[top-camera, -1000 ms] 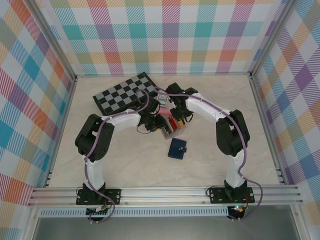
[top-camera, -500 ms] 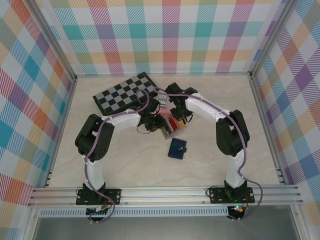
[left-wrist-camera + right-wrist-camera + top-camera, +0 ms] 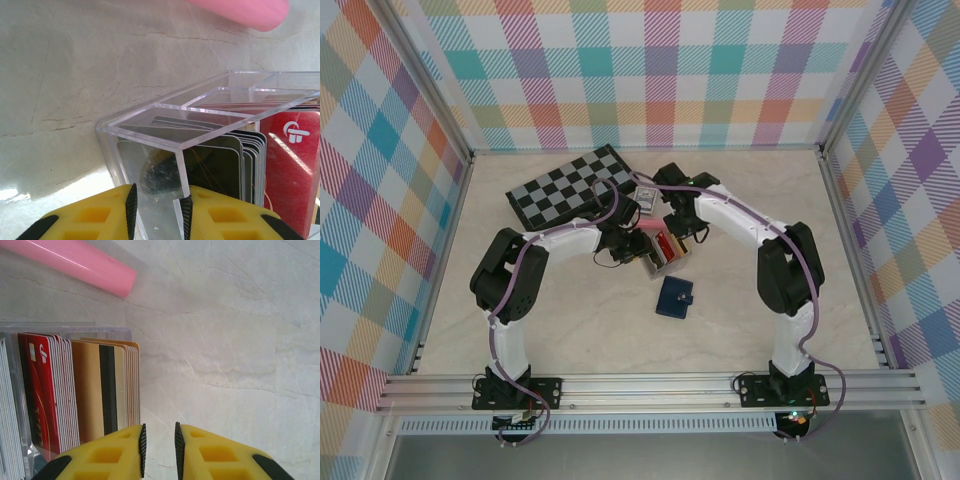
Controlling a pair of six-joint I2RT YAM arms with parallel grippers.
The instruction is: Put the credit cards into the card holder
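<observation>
The credit cards stand on edge in a clear plastic box [image 3: 658, 256]: red ones [image 3: 42, 390], orange ones [image 3: 102, 390] and dark ones [image 3: 220, 165]. My left gripper [image 3: 158, 200] is shut on the box's near corner wall [image 3: 170, 112], with the clear plastic between its pads. My right gripper [image 3: 159, 432] hangs just right of the orange cards. Its jaws stand a narrow gap apart, with bare table showing between them. The card holder [image 3: 674, 296], a navy wallet, lies closed on the table nearer the arm bases than the box. Both grippers [image 3: 638, 243] [image 3: 677, 237] meet over the box.
A folded chessboard [image 3: 570, 187] lies at the back left. A pink cylinder [image 3: 75, 265] rests on the table just beyond the box. A small pack [image 3: 645, 204] sits behind the grippers. Marble tabletop [image 3: 740, 200] stretches to the right, ringed by plaid walls.
The right arm has shifted slightly at the box and its jaws have narrowed a little. The left gripper, the box and the wallet stay put.
</observation>
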